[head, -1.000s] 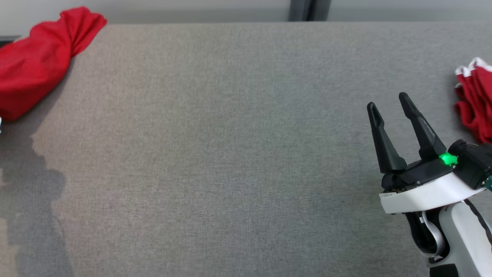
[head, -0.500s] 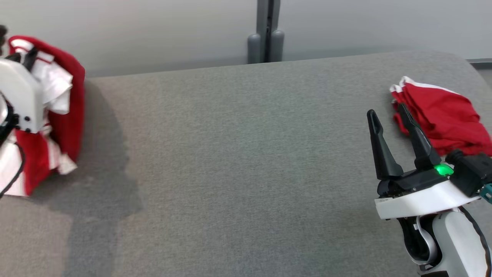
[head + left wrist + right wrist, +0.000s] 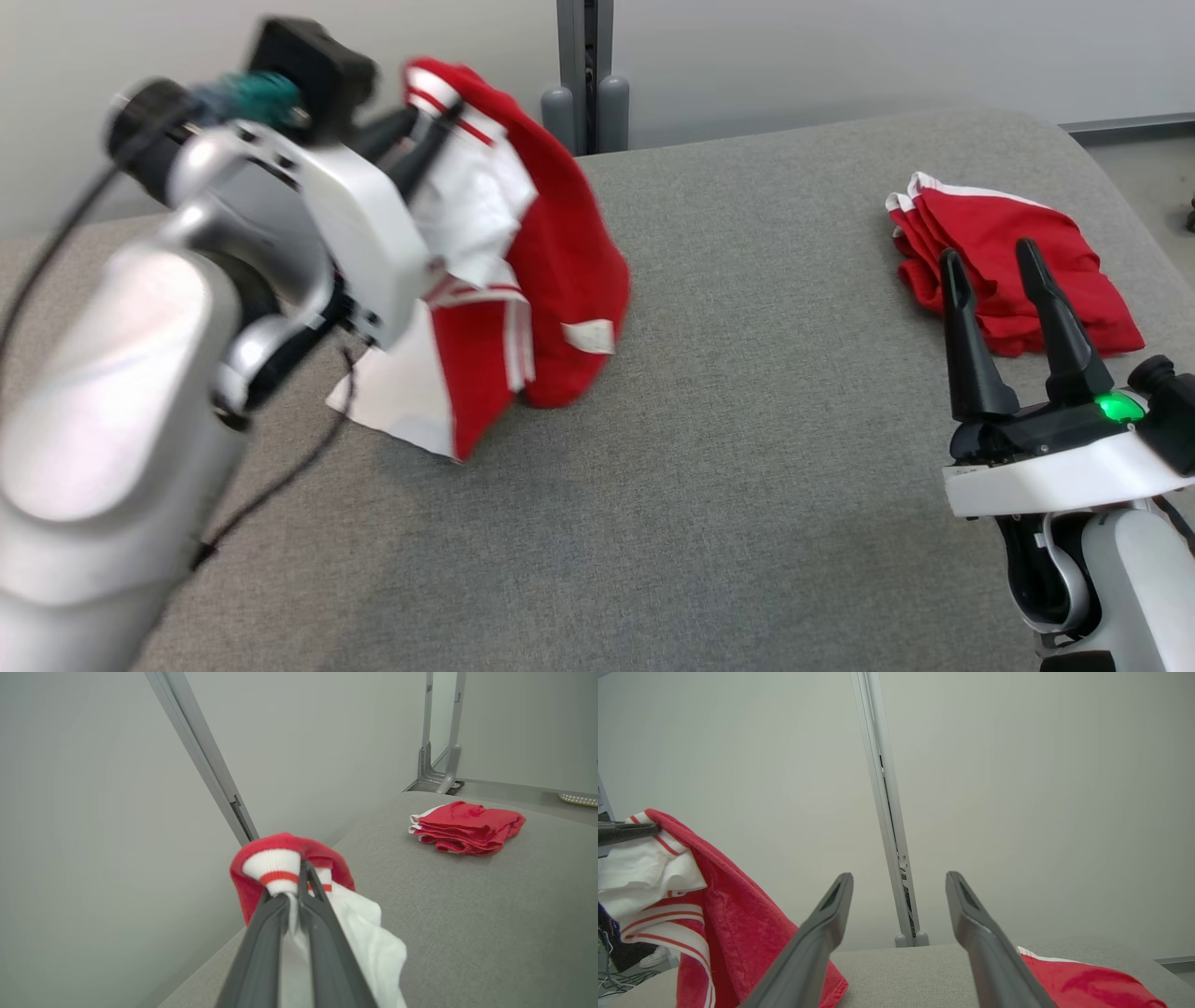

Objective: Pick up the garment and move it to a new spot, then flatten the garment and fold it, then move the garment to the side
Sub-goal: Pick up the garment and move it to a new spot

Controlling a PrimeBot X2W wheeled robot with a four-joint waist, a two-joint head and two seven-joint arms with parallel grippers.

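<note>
Left gripper is up over the worktop's far-left edge, fingers pinched narrow on the red-and-white garment, whose hem trails onto the grey surface. Near the far-right corner lies a folded red pile. Right gripper hovers beside it, fingers wide, empty.

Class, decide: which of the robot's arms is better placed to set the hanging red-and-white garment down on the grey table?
Left. The left gripper is shut on the red-and-white garment, which hangs down to the grey table. The right gripper is open and empty, near the folded red garment.
</note>
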